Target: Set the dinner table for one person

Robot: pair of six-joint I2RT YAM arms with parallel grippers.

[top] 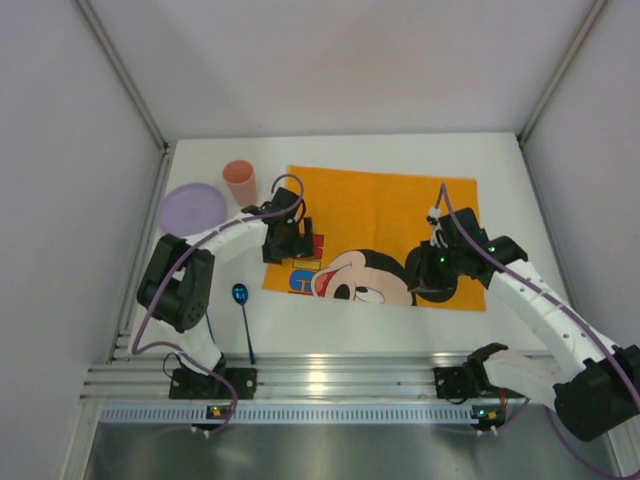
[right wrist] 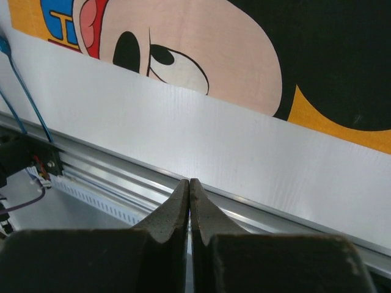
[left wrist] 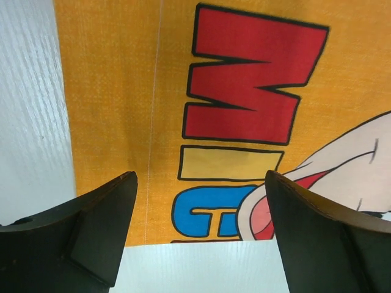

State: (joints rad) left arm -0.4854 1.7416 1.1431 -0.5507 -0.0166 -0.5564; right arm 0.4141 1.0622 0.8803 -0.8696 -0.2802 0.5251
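The white dinner table [top: 520, 170] carries an orange Mickey Mouse placemat [top: 370, 215] in its middle. My left gripper [top: 303, 245] hovers over the mat's near left corner. In the left wrist view it [left wrist: 201, 183] is open, with only the placemat [left wrist: 122, 91] and bare table [left wrist: 30, 122] between its fingers. My right gripper [top: 425, 280] is at the mat's near right part. Its jaws [right wrist: 189, 182] are shut with nothing between them, above the white table [right wrist: 214, 134] near the front rail.
A purple plate [top: 190, 207] and a pink cup [top: 240, 182] stand at the far left of the table. A blue spoon [top: 243, 320] lies near the left arm's base. An aluminium rail [top: 330, 375] runs along the near edge.
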